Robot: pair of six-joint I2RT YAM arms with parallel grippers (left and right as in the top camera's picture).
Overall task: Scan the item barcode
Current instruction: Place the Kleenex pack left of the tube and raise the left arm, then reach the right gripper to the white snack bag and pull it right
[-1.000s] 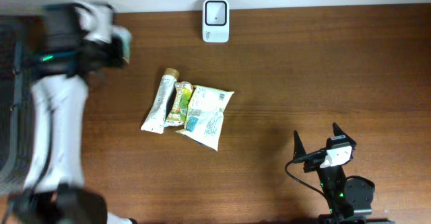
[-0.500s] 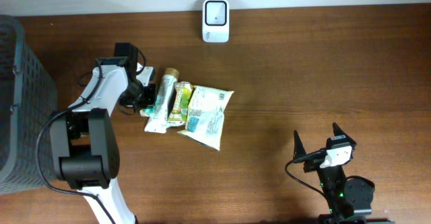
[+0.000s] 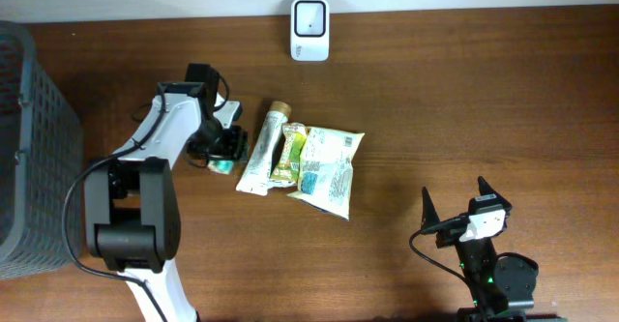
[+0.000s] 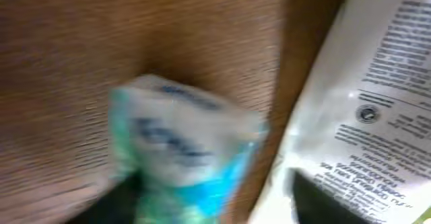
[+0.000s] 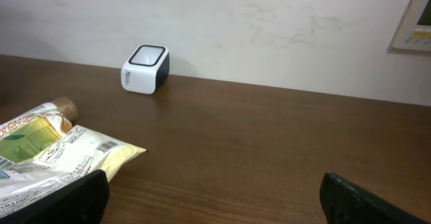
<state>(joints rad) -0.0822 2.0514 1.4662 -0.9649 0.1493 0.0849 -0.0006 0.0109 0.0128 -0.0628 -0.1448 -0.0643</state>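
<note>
- Roughly mid-desk lie three packets side by side and touching, all tilted with their tops toward the far right; each lies flat
- Leftmost is a long white pouch (image 3: 261, 153) with a brown cap at its far end; the left wrist view shows dark print on its white face, too blurred to read
- Between the others lies a narrow green packet (image 3: 288, 151) with yellow-green artwork
- Rightmost is a wider pale bag (image 3: 331, 167), cream and white with blue-green patches and fine print; no code can be made out for sure
- Beyond them, at the far edge of the desk (image 3: 464, 100), stands the white scanner (image 3: 309, 29), its dark window facing up, well apart from the packets
- The left fingers (image 3: 230, 144) sit just beside the pouch's left edge; they are partly spread and still opening; a blurred teal-and-white shape (image 4: 178, 146) fills that wrist view next to the pouch
- The right fingers (image 3: 427, 204) stand spread wide with nothing between them, near the front right, well apart from the packets
- A grey mesh basket (image 3: 29, 119) stands at the left edge; its inside is too dark to tell
</note>
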